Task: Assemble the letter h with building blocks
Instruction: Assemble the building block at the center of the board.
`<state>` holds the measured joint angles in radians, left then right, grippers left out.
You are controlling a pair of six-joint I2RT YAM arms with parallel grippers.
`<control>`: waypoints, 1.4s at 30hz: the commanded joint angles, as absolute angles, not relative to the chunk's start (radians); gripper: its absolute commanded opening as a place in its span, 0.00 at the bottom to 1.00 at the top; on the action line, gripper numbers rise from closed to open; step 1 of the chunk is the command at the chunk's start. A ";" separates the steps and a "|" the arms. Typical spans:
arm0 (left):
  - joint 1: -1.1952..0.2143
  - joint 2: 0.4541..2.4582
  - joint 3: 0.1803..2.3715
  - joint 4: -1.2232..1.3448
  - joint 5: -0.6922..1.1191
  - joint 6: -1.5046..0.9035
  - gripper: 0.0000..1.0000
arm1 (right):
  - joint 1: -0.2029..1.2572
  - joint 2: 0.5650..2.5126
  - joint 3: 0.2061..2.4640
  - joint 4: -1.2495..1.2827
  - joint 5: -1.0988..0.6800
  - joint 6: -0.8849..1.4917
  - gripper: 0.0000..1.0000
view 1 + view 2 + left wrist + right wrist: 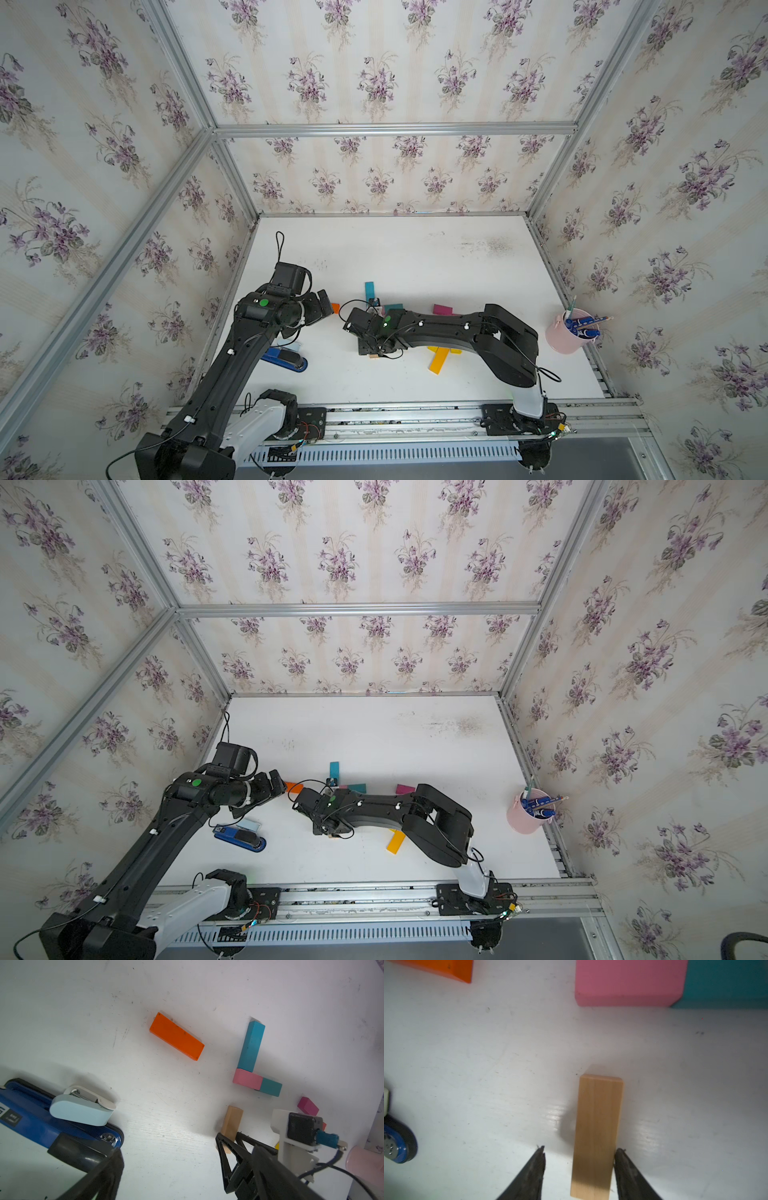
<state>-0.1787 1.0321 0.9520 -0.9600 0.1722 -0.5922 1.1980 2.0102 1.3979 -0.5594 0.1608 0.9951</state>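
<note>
**Top views:** In both top views, two black robot arms reach over a white worktop (415, 257) walled in flowered paper. The left hand (323, 302) hangs beside an orange block (335, 308), fingers spread and holding nothing. The right hand (373, 352) sits low over a tan block (375, 356), which it mostly hides. Beyond the right arm lie a long teal block (369, 289) and a magenta block (442, 309). A yellow block (439, 360) juts from under that arm. A blue stapler (286, 360) rests by the left arm. A pink cup (565, 334) of pens stands at the worktop's edge on the right arm's side.

**Left wrist view:** The orange block (176, 1035) lies flat and alone. One end of the long teal block (250, 1047) touches a pink block (247, 1079). The pink block meets a short teal block (271, 1086) end to end, and the three make an L. The tan block (231, 1122) lies near them but apart, with the right hand's fingers on either side of its end.

**Right wrist view:** The tan block (598, 1126) runs lengthwise between the right hand's fingers. One finger (623, 1159) touches its edge and the other (535, 1167) stands off across a gap. The hand is partly spread and not pinching the block. The pink block and the short teal block lie ahead, clear of it.
</note>
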 commanded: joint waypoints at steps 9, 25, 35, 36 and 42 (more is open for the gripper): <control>-0.169 1.023 0.950 -0.922 0.241 -0.589 0.98 | 1.165 2.065 1.441 -0.603 0.159 0.986 0.36; -0.167 1.031 0.932 -0.913 0.258 -0.580 0.98 | 1.121 2.095 1.495 -0.621 0.138 0.981 0.31; -0.167 1.046 0.924 -0.901 0.267 -0.574 0.99 | 1.106 2.117 1.522 -0.626 0.126 0.987 0.46; -0.167 1.045 0.923 -0.902 0.268 -0.574 0.99 | 1.108 2.116 1.525 -0.626 0.126 0.986 0.52; -0.167 1.039 0.914 -0.899 0.268 -0.573 0.99 | 1.109 2.088 1.514 -0.625 0.133 0.981 0.57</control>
<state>-0.1688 1.0409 0.9150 -0.9157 0.2649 -0.5846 1.1069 2.1006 1.5146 -0.6037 0.1303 0.9874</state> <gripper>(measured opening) 0.992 0.585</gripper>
